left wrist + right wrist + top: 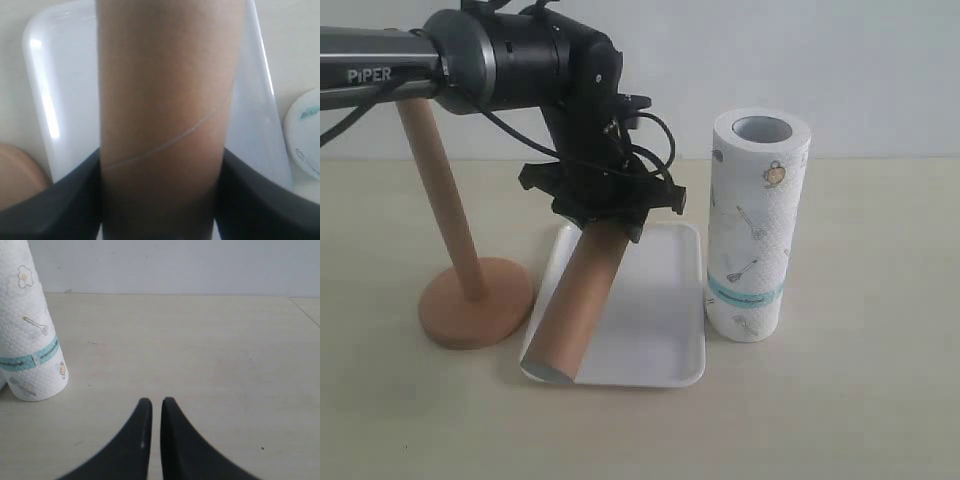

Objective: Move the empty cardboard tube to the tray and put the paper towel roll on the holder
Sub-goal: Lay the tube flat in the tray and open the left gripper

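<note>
A plain brown cardboard tube (578, 305) is gripped near its upper end and held at a slant over a shallow white tray (670, 330) – its lower open end, grey inside, is set at the tray's near left corner. A thick white paper towel roll (755, 230), printed with small utensil drawings and a teal band, is stood upright on the table just beside the tray's right rim. The light wooden holder (475, 305) – a round disc base with a thin dowel – is seen left of the tray.
</note>
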{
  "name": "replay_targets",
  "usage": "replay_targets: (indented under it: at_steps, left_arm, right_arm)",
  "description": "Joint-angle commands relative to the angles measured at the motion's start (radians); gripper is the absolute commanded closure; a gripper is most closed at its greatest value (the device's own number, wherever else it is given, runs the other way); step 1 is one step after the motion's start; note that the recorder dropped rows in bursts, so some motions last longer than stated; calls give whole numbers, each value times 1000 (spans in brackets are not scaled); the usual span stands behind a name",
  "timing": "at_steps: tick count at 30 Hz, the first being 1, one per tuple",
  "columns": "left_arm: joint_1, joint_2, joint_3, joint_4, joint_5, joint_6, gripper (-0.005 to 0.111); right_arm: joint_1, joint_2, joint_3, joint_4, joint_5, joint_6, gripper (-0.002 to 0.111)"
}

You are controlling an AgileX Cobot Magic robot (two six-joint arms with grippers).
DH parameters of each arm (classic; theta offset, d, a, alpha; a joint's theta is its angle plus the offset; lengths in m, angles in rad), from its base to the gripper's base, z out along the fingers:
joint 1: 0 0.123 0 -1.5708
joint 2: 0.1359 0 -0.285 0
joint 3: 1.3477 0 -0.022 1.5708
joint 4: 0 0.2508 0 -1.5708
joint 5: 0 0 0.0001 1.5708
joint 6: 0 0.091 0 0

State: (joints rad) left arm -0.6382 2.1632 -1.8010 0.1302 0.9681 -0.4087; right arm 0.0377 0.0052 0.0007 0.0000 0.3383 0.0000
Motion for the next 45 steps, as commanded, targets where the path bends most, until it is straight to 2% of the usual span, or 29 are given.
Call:
replay_targets:
  at_steps: [1,5,13,17,22,26,33,36,38,41,42,45]
  left_arm:
    - [6,-3,-9,-8,-15,15,103]
    - [28,6,-9,-30,5,15,103]
    - [99,31,-18,-217,21,74,103]
    - [104,40,-19,-224,19,164,103]
    - [104,51,-28,-221,22,172,103]
    - [104,79,-69,-221,31,172,103]
    - [109,181,-229,-220,202,172,103]
    - [109,193,-267,-220,214,172,102]
    - [109,206,-295,-220,240,172,90]
    - [109,221,-300,-217,253,172,59]
    - [109,226,-300,-217,253,172,53]
    - [109,233,-300,-217,253,172,50]
  right_arm:
    - [-6,-5,-1,-6,-7,0,101]
    - [-6,-5,-1,-6,-7,0,101]
    - [-6,-5,-1,-6,-7,0,101]
    - [-6,-5,-1,-6,-7,0,101]
    - [-6,-5,-1,-6,-7,0,101]
    - [-6,-5,-1,-6,-7,0,101]
    - [-6,-5,-1,-6,-7,0,101]
    - [-6,-5,-1,-6,-7,0,101]
    - [-6,-5,-1,-6,-7,0,101]
    - [-6,-5,-1,-6,-7,0,101]
    - [-6,-5,-1,-6,-7,0,101]
    - [-6,-5,-1,-6,-7,0,101]
